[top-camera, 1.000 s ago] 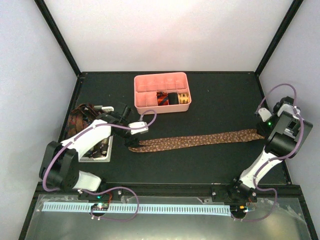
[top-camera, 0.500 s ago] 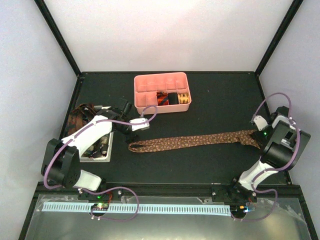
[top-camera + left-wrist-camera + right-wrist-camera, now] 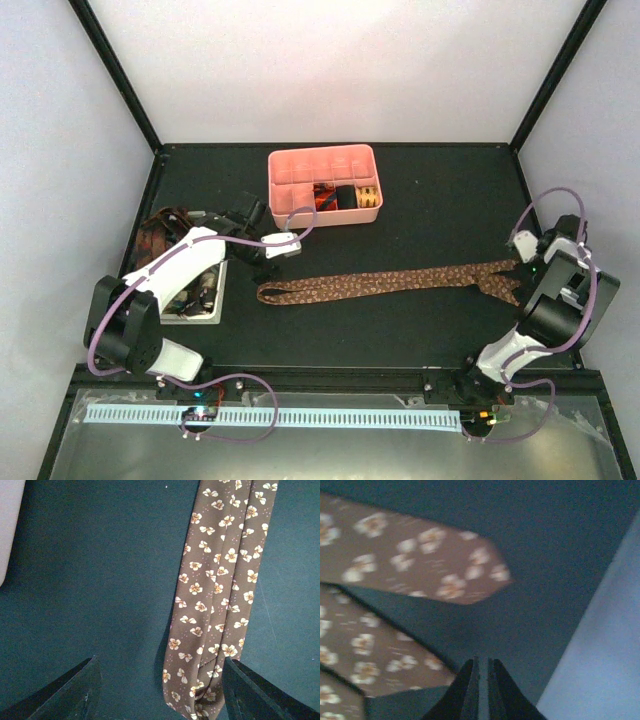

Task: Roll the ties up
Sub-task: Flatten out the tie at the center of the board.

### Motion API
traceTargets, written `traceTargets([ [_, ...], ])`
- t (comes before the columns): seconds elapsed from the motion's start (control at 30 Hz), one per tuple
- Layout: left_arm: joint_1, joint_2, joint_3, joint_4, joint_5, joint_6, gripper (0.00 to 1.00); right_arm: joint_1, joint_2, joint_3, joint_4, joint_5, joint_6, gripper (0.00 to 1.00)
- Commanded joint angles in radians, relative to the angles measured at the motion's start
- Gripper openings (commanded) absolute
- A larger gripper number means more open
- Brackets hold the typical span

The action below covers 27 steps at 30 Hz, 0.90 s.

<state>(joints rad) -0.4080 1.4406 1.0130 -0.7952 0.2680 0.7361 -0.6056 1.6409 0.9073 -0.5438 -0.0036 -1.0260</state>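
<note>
tie (image 3: 380, 283): soft woven cloth, matt brown, fine pale flower print
bench (image 3: 420, 330): smooth matt black top, faintly scuffed
tray (image 3: 320, 152): smooth pink plastic, slight sheen
left hand (image 3: 160, 670): dull black plastic fingers
left arm (image 3: 180, 265): glossy white plastic shell

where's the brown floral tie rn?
Top view: the brown tie lies stretched across mid-table, nearer than the pink tray, from the white basket toward the right wall.

Tie (image 3: 390, 282) across table (image 3: 440, 210), tray (image 3: 275, 190) behind
</note>
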Motion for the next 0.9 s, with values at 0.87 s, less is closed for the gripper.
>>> traceTargets([
  [0.87, -0.015, 0.030, 0.066, -0.037, -0.003, -0.025, 0.68, -0.023, 0.207, 0.196, -0.081, -0.211, 0.170, 0.52],
])
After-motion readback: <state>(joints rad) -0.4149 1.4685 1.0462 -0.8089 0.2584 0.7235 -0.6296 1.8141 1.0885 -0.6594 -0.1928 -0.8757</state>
